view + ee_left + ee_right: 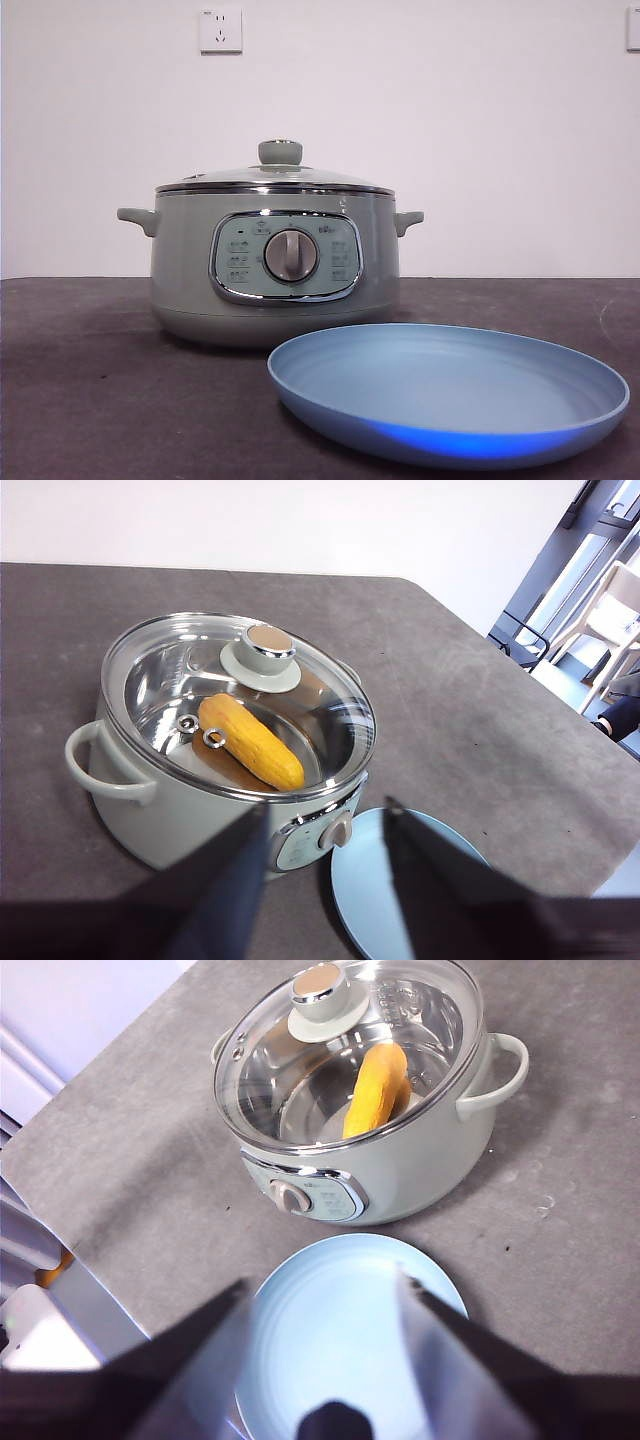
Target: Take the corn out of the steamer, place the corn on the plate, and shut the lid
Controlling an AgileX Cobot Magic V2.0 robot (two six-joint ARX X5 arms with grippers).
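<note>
The sage-green steamer stands mid-table with the glass lid closed on it. The corn lies inside on the metal bottom, seen through the lid in the left wrist view and in the right wrist view; the front view hides it. The empty light-blue plate lies in front of the steamer, to its right. My left gripper is open, high above the table beside the steamer's front. My right gripper is open, high above the plate. Neither gripper shows in the front view.
The table is dark grey. Its edge runs close past the plate in the left wrist view and past the steamer's side in the right wrist view. A white wall with a socket stands behind.
</note>
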